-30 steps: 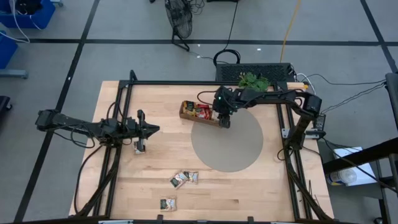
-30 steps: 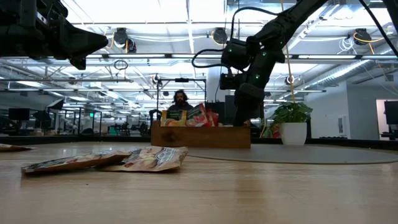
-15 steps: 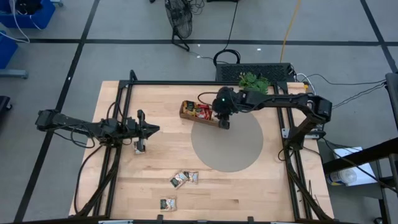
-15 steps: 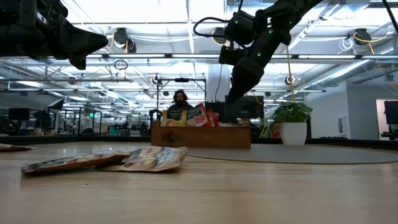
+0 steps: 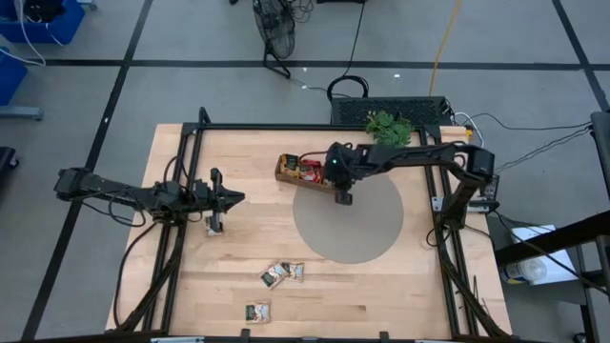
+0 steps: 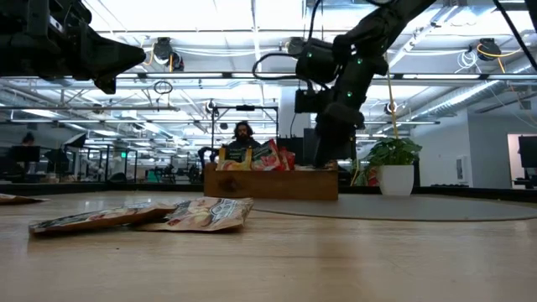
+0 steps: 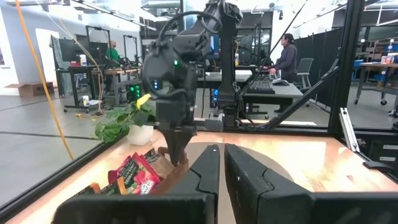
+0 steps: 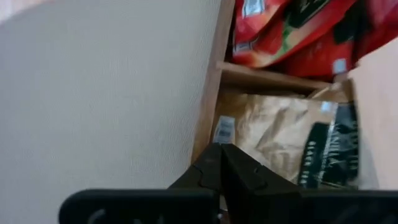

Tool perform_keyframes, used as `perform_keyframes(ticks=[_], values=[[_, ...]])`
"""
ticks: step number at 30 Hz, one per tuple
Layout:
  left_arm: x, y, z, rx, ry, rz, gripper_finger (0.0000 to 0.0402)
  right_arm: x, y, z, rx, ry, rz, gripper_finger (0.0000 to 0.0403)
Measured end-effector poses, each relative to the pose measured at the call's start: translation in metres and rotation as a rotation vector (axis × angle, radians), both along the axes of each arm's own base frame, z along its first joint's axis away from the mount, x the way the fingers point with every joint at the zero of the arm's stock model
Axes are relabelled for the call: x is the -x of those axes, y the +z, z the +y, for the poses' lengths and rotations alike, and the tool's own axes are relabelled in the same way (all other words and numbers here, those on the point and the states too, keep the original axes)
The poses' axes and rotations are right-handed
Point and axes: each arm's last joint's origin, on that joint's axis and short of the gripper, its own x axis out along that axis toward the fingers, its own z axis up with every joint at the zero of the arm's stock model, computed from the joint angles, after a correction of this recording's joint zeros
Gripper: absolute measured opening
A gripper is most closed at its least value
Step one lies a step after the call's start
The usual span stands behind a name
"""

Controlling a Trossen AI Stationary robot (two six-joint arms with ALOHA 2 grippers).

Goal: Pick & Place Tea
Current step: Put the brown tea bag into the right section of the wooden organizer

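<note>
The tea in view is red sachets (image 5: 307,171) standing in the brown wooden tray (image 5: 282,170) at the table's far middle. A gold-brown sachet (image 8: 292,143) lies in the tray's end compartment. More sachets (image 5: 283,273) lie loose on the wood near the front edge. One sachet (image 5: 214,227) lies below my left gripper. My right gripper (image 5: 344,197) points steeply down at the tray's right end, shut with nothing between its fingers (image 8: 219,155). Whether it touches the tray wall, I cannot tell. My left gripper (image 5: 238,198) waits shut at the table's left (image 7: 222,168).
A round grey mat (image 5: 357,229) lies right of the tray, under my right gripper. A potted plant (image 5: 389,124) stands at the far edge behind the right arm. Black frame rails run along the table's left, right and far edges. People sit in the room beyond.
My right gripper has shut, with nothing in it. It has drawn a little toward the table's near edge, off the tray's right end, after a short rise. The sachets in the tray stay where they were.
</note>
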Motion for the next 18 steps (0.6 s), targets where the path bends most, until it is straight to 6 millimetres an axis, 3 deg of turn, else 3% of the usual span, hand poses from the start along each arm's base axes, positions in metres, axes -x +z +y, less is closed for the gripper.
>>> perform_keyframes(ticks=[9, 18], values=[[0.000, 0.000, 0.000, 0.000, 0.000, -0.001, 0.0031, -0.009, -0.023, -0.002, -0.019, 0.002, 0.054, 0.0000], [0.000, 0.000, 0.000, 0.000, 0.000, 0.000, 0.0031, -0.018, -0.034, -0.005, -0.042, -0.003, 0.230, 0.0000]])
